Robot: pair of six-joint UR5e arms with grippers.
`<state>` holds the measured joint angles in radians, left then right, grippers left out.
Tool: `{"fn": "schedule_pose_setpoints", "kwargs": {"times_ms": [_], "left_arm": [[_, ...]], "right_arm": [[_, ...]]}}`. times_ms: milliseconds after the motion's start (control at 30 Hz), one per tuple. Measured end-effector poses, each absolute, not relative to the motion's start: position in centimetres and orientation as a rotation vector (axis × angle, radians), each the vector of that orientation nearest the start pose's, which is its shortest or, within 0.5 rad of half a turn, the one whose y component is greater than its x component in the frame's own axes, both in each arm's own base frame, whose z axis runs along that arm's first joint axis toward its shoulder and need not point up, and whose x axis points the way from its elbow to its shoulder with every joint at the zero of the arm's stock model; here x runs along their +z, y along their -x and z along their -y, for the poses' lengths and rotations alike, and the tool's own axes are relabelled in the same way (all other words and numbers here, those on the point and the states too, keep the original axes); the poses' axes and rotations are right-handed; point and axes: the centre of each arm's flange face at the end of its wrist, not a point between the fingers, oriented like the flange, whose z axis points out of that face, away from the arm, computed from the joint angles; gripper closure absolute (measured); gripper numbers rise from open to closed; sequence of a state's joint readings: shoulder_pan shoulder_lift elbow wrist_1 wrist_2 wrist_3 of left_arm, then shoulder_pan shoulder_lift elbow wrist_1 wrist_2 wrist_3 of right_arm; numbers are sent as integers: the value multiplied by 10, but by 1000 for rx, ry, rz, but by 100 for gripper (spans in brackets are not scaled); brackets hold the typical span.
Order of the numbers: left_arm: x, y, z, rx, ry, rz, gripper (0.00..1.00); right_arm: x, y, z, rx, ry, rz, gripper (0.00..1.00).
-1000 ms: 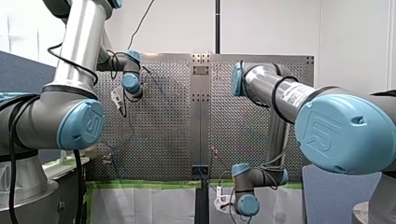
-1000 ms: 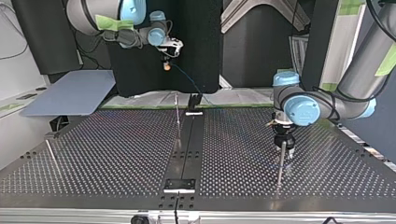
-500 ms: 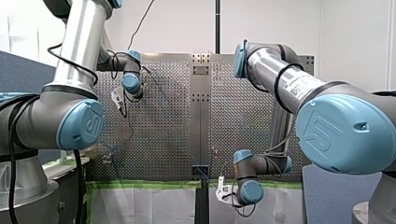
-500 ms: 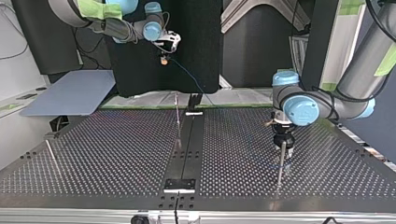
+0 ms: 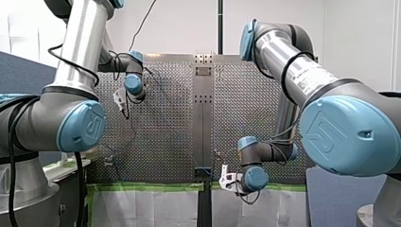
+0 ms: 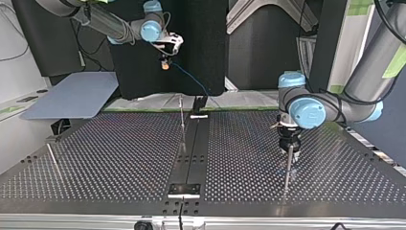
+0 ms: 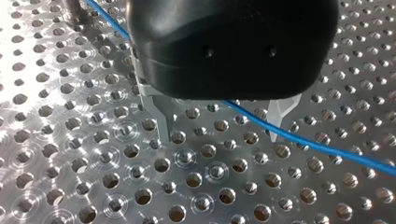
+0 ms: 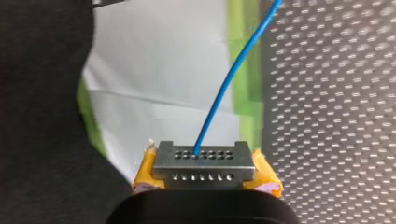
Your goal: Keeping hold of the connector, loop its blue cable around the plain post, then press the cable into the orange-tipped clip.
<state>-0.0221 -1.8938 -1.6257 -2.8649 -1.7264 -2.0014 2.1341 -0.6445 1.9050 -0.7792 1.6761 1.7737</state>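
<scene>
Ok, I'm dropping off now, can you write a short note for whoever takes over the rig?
Right gripper: shut on the connector, held high beyond the table's far edge in the top view.
Left gripper: open, low over the table beside a post; the blue cable runs across the table by its fingers.
Done: connector in hand.
Left: no full loop around a post shows; pressing in comes after.

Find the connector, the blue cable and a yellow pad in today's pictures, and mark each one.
connector (image 8: 204,165): right wrist view, middle of its metal face with the holes.
blue cable (image 7: 327,146): left wrist view, on its bare sloping stretch.
yellow pad (image 8: 144,175): right wrist view, the pad's outer side.
</scene>
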Motion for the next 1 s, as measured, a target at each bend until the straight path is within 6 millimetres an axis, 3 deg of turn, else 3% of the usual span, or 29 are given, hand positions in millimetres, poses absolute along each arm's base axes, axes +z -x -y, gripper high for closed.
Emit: {"fn": "schedule_pose_setpoints", "kwargs": {"times_ms": [533, 1000], "left_arm": [[312, -583, 134, -210, 456, -1611, 0], [312, -582, 138, -210, 454, -1611, 0]], "right_arm": [[-30, -366, 359, -2011, 2483, -1831, 100], [40, -370, 389, -2401, 2353, -1758, 100]]}}
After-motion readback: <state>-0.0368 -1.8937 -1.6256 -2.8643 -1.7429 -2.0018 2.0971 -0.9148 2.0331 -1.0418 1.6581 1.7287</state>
